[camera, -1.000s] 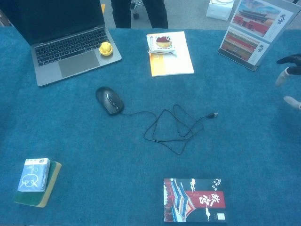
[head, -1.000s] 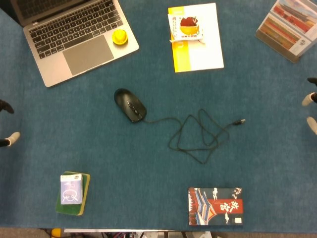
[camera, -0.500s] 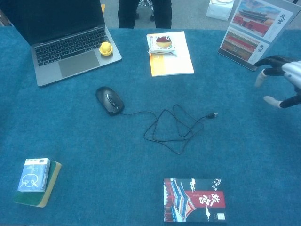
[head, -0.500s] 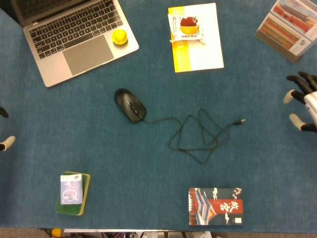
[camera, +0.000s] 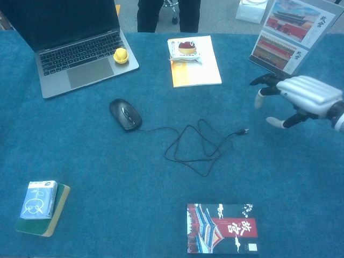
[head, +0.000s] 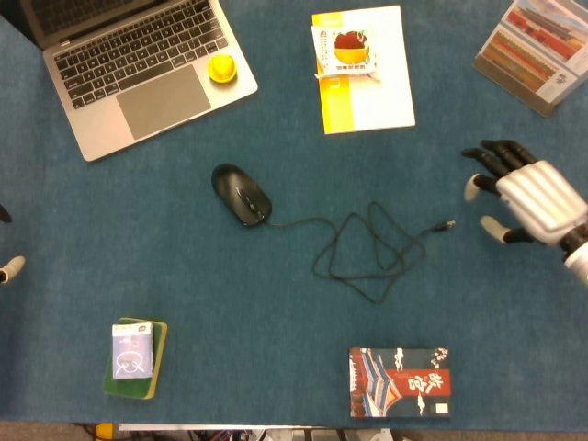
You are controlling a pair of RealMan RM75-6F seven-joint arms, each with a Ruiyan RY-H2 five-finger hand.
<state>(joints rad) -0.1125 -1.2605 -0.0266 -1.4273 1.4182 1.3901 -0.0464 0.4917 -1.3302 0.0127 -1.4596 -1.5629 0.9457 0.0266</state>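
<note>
Red patterned box (head: 400,382) lying at near table edge; card pack on green pad (head: 134,356) sitting near left. Left hand (head: 9,268) barely peeking in at left edge, state impossible to tell. Cable plug (head: 446,224) lying mid-table, loose cable coils running to black mouse (head: 242,194). Right hand (head: 524,196) hovering just right of plug, fingers spreading apart, holding nothing. Laptop (head: 133,64), yellow booklet (head: 363,69) lying far.

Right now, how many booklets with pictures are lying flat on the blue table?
2: a yellow-and-white booklet at the far middle, and a red-and-blue booklet at the near edge. None seem hidden.
</note>
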